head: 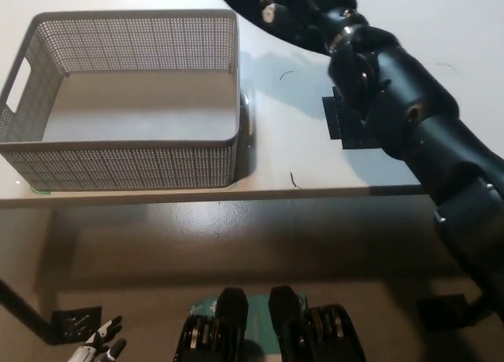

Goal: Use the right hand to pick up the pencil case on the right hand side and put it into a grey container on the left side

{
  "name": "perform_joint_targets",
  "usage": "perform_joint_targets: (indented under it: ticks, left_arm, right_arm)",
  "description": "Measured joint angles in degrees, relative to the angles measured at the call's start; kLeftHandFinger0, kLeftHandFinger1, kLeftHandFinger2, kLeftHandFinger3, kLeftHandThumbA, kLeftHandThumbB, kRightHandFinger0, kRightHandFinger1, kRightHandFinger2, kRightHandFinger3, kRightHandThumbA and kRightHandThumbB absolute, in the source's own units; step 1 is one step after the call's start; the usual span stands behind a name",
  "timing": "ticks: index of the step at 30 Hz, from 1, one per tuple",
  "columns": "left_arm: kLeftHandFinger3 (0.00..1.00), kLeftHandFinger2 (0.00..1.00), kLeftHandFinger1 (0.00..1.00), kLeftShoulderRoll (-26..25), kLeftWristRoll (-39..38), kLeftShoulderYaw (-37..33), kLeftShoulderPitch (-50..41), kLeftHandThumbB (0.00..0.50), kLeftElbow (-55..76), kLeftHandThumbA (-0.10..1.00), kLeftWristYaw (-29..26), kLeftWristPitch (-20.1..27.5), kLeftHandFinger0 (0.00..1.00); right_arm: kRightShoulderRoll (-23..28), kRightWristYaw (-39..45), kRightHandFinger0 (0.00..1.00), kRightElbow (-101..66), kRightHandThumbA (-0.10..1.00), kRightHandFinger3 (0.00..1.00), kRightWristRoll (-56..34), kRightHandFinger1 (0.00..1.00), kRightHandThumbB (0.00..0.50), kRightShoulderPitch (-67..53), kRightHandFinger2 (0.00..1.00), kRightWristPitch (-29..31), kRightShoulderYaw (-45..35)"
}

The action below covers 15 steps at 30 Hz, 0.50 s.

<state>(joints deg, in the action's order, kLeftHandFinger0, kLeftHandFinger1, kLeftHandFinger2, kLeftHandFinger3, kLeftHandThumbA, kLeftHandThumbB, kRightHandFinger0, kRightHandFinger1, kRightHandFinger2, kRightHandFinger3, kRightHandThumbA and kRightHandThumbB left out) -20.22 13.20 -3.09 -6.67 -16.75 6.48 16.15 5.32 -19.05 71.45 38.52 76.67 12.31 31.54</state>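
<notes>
Near the middle of the counter's far side, in the head view, the black right hand [287,12] reaches toward the top edge of the picture, its arm slanting in from the lower right. Much of the hand is cut off by that edge and its parts blur into one dark mass, so I cannot make out the fingers well, but the hand looks to be holding the pencil case. A black, flat, squarish shape lies on the counter just under the forearm, right of the middle; this is a flat patch, not the pencil case [344,126], and most of it is hidden by the arm. It sits well apart from the grey basket [126,161], which stands on the left of the counter with its mesh walls upright and nothing showing inside. The white left hand [98,348] rests low at the near left, below the counter edge, with its fingers apart and holding nothing.

Judging from this, the case is not yet in the basket and carrying it there is the step in hand. To do it well, the hand should keep hold of the case, stay clear of the counter, and cross above the basket's right wall before letting go.
</notes>
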Motion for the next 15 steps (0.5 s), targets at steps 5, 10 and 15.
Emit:
perform_joint_targets:
  ticks: [5, 10, 15]
  left_arm:
    - [1.00, 1.00, 1.00, 0.01, 0.26, -0.54, -0.02, 0.361, 0.00, 1.00, 0.00, -0.22, 1.00]
    - [1.00, 1.00, 1.00, 0.02, 0.57, -1.25, 0.07, 0.359, 0.00, 1.00, 0.02, -0.36, 1.00]
    - [1.00, 1.00, 1.00, 0.02, 1.27, -2.38, 0.28, 0.354, -0.03, 1.00, 0.01, -0.55, 1.00]
  right_arm:
    - [-2.40, 0.04, 0.00, -0.62, -0.10, 0.96, 0.06, 0.48, 0.188, 0.91, 0.89, -0.40, 0.01]
    - [-5.52, 0.03, 0.00, -0.65, -0.10, 0.57, 0.12, 0.36, 0.221, 2.53, 0.81, -0.44, 0.02]
    - [-9.97, -0.06, 0.00, -0.30, -0.10, 0.46, 0.20, 0.25, 0.267, 3.56, 0.68, -0.37, 0.27]
